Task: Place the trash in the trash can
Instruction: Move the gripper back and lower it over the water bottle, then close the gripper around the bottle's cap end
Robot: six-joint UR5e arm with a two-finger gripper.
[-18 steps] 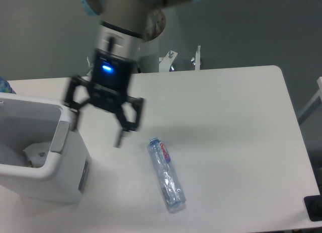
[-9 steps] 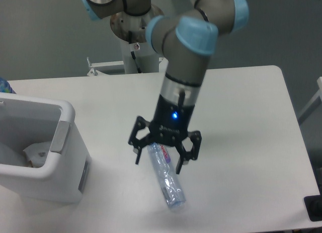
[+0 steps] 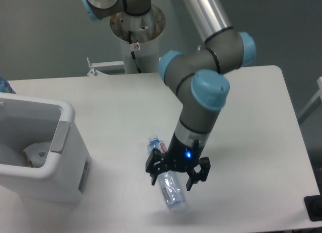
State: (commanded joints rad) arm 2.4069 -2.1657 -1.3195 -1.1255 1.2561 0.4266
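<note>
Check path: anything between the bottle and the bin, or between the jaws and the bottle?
Nothing visible. The gripper hangs right over the bottle, jaws open on either side of it. Only bare table lies between the bottle and the bin to its left.

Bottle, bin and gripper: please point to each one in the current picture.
Bottle [image 3: 173,194], fixed camera, on its clear lower body below the gripper.
Bin [image 3: 64,111], fixed camera, on the near corner of its white rim.
Gripper [image 3: 171,183], fixed camera, midway between its fingertips, over the bottle.
</note>
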